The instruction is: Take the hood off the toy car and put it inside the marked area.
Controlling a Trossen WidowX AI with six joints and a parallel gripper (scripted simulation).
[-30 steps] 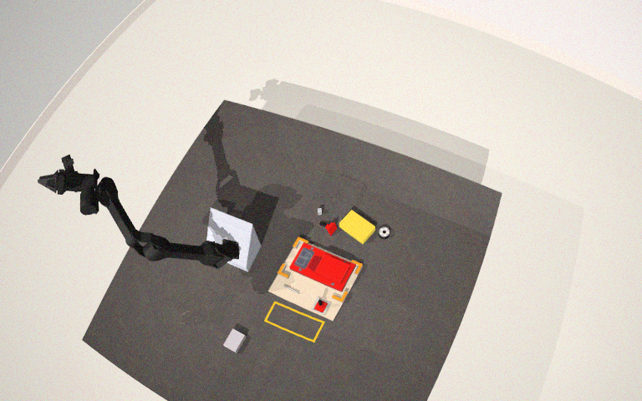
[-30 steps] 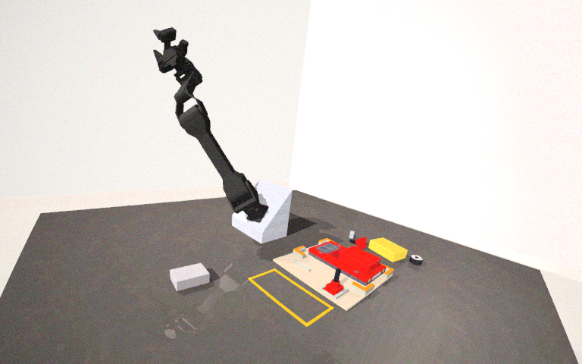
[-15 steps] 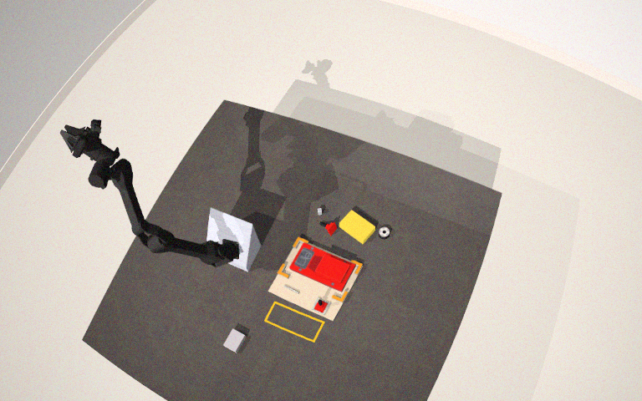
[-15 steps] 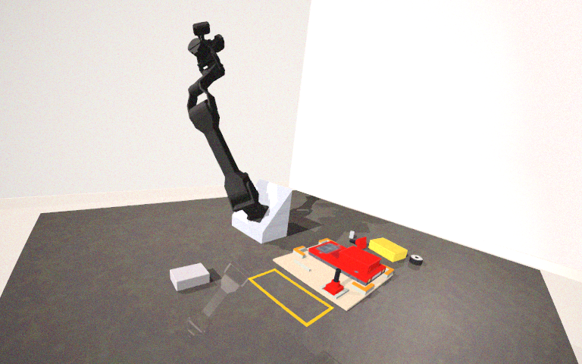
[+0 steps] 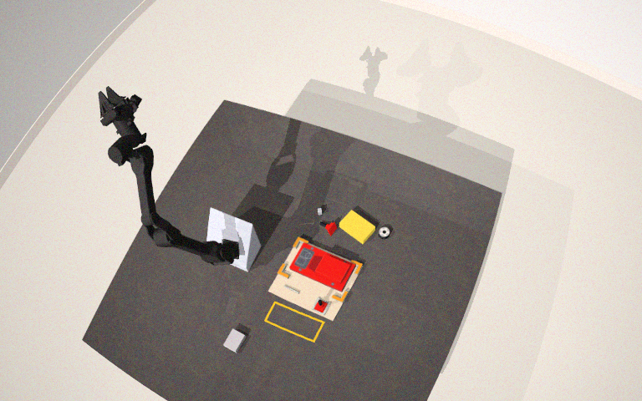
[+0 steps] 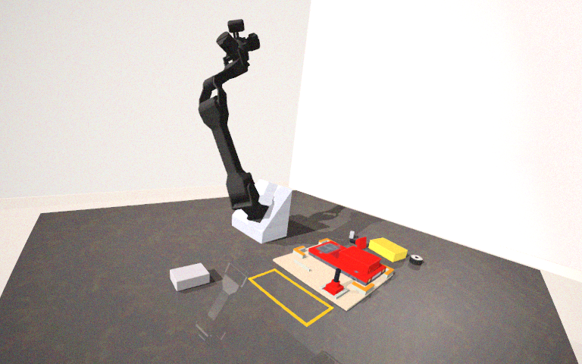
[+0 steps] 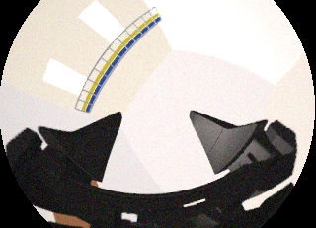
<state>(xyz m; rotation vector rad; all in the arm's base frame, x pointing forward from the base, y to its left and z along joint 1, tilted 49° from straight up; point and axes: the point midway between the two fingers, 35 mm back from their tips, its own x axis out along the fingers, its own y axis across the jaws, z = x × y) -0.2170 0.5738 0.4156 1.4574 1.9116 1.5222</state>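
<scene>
The toy car [image 5: 334, 271] [image 6: 359, 259] is red and sits between orange corner brackets on a beige board. A grey patterned part [image 5: 303, 258] [image 6: 328, 247] shows at its end nearer the arm base; I cannot tell whether a separate hood lies there. The marked area is a yellow outline [image 5: 289, 331] [image 6: 307, 324] on the table beside the board, with nothing inside it. My gripper [image 5: 104, 90] [image 7: 156, 114] is open and empty, high up and far from the car. In the exterior view its fingers are mostly hidden.
The beige board [image 5: 304, 298] [image 6: 317, 277] also holds a red block [image 5: 320, 307] [image 6: 333, 288] with a black post. Behind are a red piece [image 5: 331, 228] [image 6: 361, 243], a yellow block [image 5: 357, 226] [image 6: 389, 249] and a wheel [image 5: 380, 231] [image 6: 415, 261]. A pale block [image 5: 234, 340] [image 6: 189, 277] lies left of the outline.
</scene>
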